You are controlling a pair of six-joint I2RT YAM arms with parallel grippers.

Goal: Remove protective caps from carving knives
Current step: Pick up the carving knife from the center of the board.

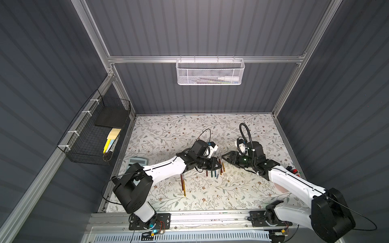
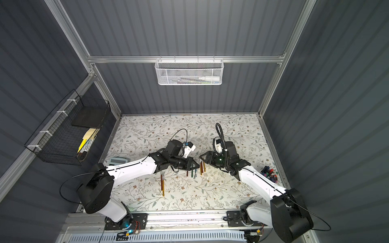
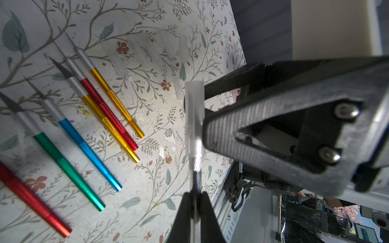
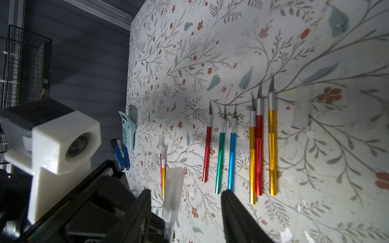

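The left gripper (image 3: 194,195) is clamped tight on a knife (image 3: 196,166). Its clear cap (image 3: 194,117) sits between the half-spread jaws of the right gripper (image 4: 187,191), not yet pinched. On the floral tabletop (image 1: 168,134) beneath, six bare-bladed knives (image 4: 231,151) lie in a row, with a calculator (image 4: 127,130) by the grey wall.

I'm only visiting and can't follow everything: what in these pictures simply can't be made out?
1. What lies in the white mesh basket: too small behind its mesh, both top views.
2. Most of the held knife: the left gripper covers its handle, left wrist view.
3. Whether the right gripper touches the cap: blurred, right wrist view.
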